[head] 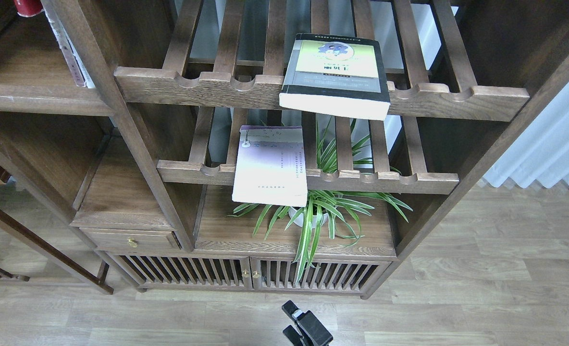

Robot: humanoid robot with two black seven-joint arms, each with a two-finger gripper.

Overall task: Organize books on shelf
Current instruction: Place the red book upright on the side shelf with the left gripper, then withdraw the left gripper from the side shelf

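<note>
Clearly two books lie flat on slatted racks: one yellow-green book [335, 72], one lavender book [271, 166]. My claw [303, 327] is not clenched.

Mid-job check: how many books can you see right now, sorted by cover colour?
Yellow-green book, lying on the upper slatted rack: 1
Pale lavender-white book, lying on the lower slatted rack: 1
White-spined book, standing on the solid shelf at upper left: 1
Total: 3 books
</note>
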